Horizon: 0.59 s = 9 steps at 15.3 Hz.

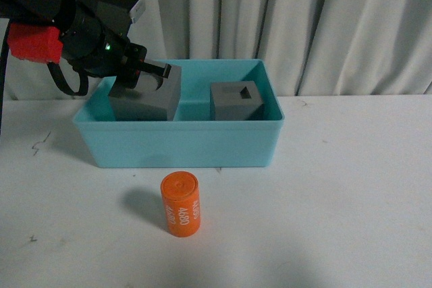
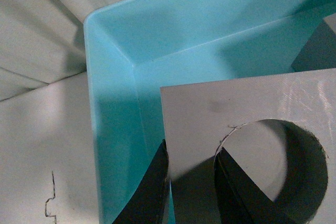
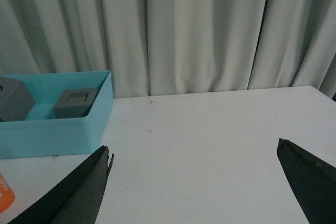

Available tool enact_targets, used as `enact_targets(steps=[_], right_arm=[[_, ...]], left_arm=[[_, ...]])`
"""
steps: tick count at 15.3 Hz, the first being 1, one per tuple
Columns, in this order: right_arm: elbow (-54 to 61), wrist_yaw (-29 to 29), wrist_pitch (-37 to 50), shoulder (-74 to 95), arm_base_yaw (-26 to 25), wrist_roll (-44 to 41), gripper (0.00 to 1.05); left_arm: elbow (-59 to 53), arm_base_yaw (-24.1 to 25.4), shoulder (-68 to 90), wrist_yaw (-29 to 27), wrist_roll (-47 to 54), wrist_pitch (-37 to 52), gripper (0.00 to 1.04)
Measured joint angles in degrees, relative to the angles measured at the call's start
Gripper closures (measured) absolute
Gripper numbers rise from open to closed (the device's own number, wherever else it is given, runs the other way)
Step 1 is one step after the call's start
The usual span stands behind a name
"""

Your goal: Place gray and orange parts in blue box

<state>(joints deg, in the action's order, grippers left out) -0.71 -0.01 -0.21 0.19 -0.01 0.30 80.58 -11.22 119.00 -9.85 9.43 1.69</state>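
Inside the box [image 1: 182, 143], toward its left end, the left gripper [image 1: 145, 75] held the round-hole cube [image 1: 152, 99] tilted. The left wrist view showed its fingers [image 2: 152, 192] clamped astride one wall of that cube, one finger down in the round hole [image 2: 283, 171] and the other against the outer face. The box's front wall hid the cube's underside, so I could not tell whether it touched the box floor. Toward the box's right end the square-hole cube [image 1: 233, 102] sat upright and apart from the first cube. Only the cylinder [image 1: 180, 204] remained outside the box, standing on end on the tabletop [image 1: 337, 200] just in front of the box, a little left of its middle, with white digits down its side. The right gripper [image 3: 194, 147] hung spread wide and empty over the tabletop, off to the right of the box. The cubes looked rigid and matte, so they probably offered good friction. Pinching the thin wall beside the hole seemed a sound hold, though the off-centre grip likely explained the tilt. The cylinder appeared stiff, small and probably light. Its curved side looked smoother than the cubes, and it would roll if knocked over. I judged the best hold to be across its round body near mid-height, with the fingers squarely opposite each other. Closing should be gentle, so that it neither squirted out nor toppled toward the box.
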Motion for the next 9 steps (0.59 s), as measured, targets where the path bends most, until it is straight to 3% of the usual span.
enact_targets(steps=[6,9], right_arm=[[0.0,0.0,0.0,0.0,0.0,0.0,0.06],[0.0,0.0,0.0,0.0,0.0,0.0,0.06]], left_arm=[[1.84,1.68,1.07,-0.28,0.02,-0.2,0.86],[2.16,2.6,1.66,-0.17,-0.04,-0.42,0.53]])
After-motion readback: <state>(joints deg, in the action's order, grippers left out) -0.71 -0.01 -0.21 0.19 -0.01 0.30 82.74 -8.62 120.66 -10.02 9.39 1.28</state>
